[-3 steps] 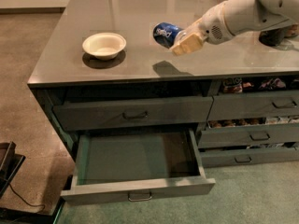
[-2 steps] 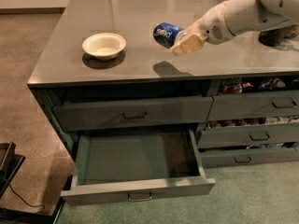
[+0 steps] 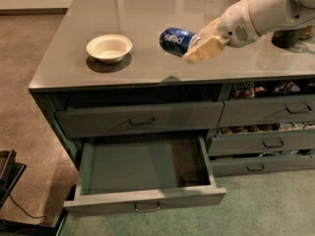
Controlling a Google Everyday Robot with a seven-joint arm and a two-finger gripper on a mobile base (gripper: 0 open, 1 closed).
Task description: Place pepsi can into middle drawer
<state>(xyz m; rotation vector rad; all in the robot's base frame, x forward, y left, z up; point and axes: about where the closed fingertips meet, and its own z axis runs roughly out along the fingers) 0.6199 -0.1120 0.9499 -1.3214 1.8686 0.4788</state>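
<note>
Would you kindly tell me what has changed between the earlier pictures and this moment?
Very little. The gripper, shut on the pepsi can, has carried it slightly lower in the picture, toward the counter's front edge above the middle drawer. Nothing was let go or newly taken. The drawer is open and empty as before, and the cream bowl has not moved.

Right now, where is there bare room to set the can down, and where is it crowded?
The open middle drawer shows a bare floor inside its walls. The countertop is bare between the bowl and the gripper, which holds the pepsi can on its side. The right-hand drawers look packed.
</note>
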